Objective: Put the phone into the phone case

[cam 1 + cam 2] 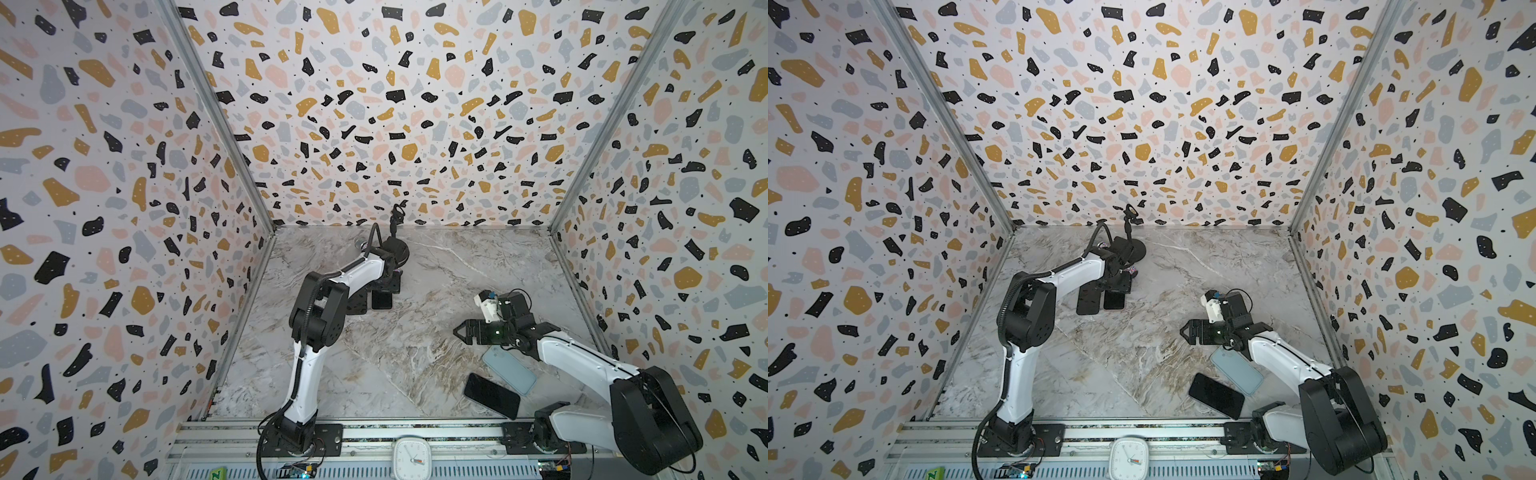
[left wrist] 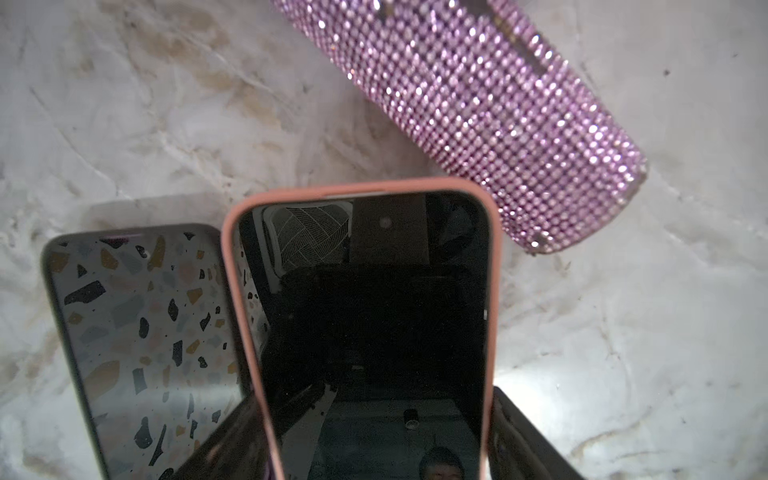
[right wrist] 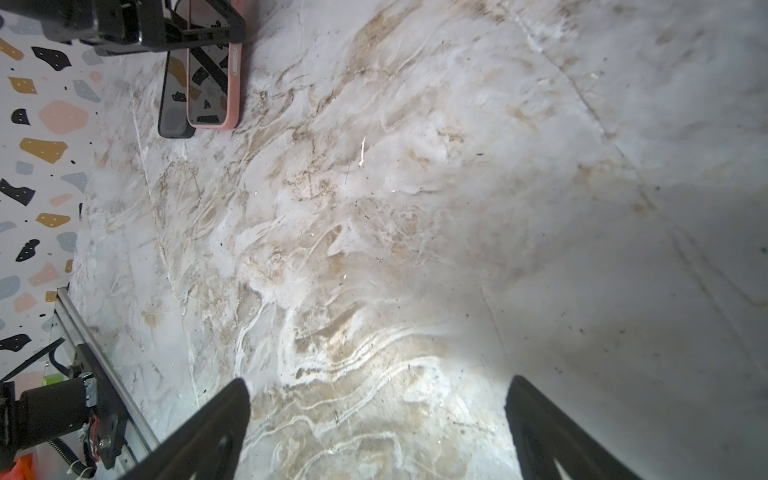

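My left gripper (image 2: 374, 444) is shut on a phone in a pink case (image 2: 365, 316), one finger against each long edge. In both top views that phone (image 1: 381, 300) lies at the back left of the marble table. A bare black phone (image 2: 141, 332) lies flat right beside it. A purple rhinestone object (image 2: 478, 112) lies just beyond them. Near the front right, a light blue phone case (image 1: 509, 370) and another black phone (image 1: 492, 395) lie side by side. My right gripper (image 3: 378, 384) hovers open and empty over bare marble, a little left of the blue case (image 1: 1235, 370).
A black round stand with a thin stalk (image 1: 398, 249) sits by the back wall behind the left gripper. A white clock (image 1: 411, 457) and a green block (image 1: 218, 473) rest on the front rail. Patterned walls close in three sides of the table.
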You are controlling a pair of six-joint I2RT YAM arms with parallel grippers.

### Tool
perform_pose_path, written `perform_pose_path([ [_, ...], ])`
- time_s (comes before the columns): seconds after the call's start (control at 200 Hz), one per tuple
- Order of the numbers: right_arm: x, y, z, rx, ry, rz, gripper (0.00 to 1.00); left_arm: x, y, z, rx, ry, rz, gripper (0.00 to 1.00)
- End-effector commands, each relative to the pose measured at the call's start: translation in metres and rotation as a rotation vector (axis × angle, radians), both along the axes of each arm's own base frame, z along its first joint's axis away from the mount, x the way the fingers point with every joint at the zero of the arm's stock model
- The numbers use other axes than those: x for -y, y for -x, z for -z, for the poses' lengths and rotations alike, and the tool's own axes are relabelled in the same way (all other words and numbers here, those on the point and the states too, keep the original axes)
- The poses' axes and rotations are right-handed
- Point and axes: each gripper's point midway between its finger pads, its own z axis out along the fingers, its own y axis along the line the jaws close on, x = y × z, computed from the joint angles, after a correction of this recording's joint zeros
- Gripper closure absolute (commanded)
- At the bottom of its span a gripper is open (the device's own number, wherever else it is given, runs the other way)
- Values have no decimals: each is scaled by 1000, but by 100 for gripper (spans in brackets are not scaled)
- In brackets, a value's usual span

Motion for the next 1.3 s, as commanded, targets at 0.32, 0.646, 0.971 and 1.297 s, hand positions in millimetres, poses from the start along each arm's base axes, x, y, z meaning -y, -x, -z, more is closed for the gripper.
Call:
perform_pose_path([
  [0.32,-5,-2,-24,31,-23,-36,1,-3,-2,-6,8,19,-21,25],
  [0.646,4,14,-20,-51,28,-24,6,0,9,-29,38,85,-20,15],
  [0.971,-3,66,-21,-159,159,-16,12,31,60,-63,85,209,89,14],
  [1.297,27,130,-1,-242,428,59,11,61,134,-55,55,343,223,14],
])
